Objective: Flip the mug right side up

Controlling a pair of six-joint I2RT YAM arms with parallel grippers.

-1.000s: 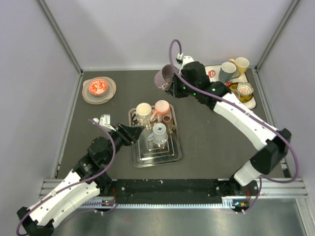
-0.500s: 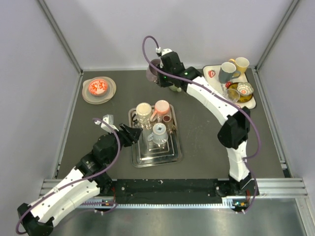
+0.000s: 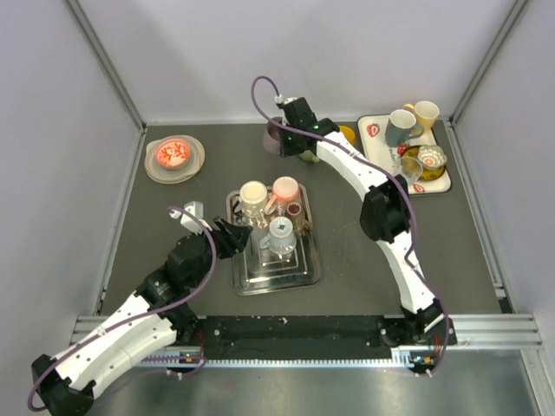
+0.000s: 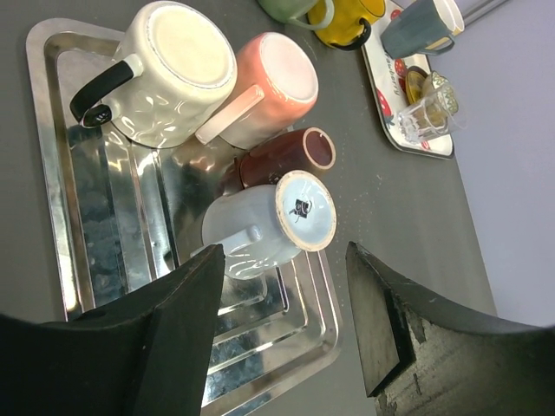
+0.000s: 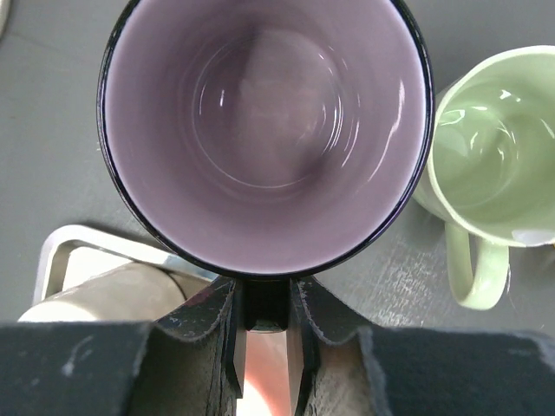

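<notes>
Right gripper (image 5: pixel 264 305): clenched on the handle of the purple ceramic mug with a dark rim (image 5: pixel 264 130). Both fingers pinch the handle from either side.
- The mug is held at the far-centre of the dark table (image 3: pixel 364 251), past the far edge of the steel tray (image 3: pixel 270 279).
- Its mouth faces straight into the right wrist camera and the whole inside is visible, down to the bottom.
- Can't tell whether its base touches the table.
- A pale green mug (image 5: pixel 486 160) stands mouth up just beside it on the right, handle pointing near. A yellow mug (image 3: pixel 347 134) is right of that.

Left gripper (image 3: pixel 232 236): released, jaws wide apart with nothing between them. It hovers over the left side of the steel tray, pointing at the light blue mug (image 4: pixel 277 225).

On the steel tray:
- The cream mug with a black handle (image 4: pixel 178 74) is bottom up at far left.
- The pink mug (image 4: pixel 269 87) is bottom up and touches the cream mug on its right.
- The small dark red cup (image 4: pixel 286 156) stands between the pink and blue mugs.
- The light blue mug is bottom up at the middle.

Elsewhere:
- A white rectangular tray (image 3: pixel 440 183) is at far right. It holds a grey mug (image 3: pixel 401 126), a second yellow mug (image 3: pixel 425 113), a patterned bowl (image 3: pixel 430 159) and a clear glass (image 3: pixel 410 168).
- A round plate with something red on it (image 3: pixel 173 159) is at far left.
</notes>
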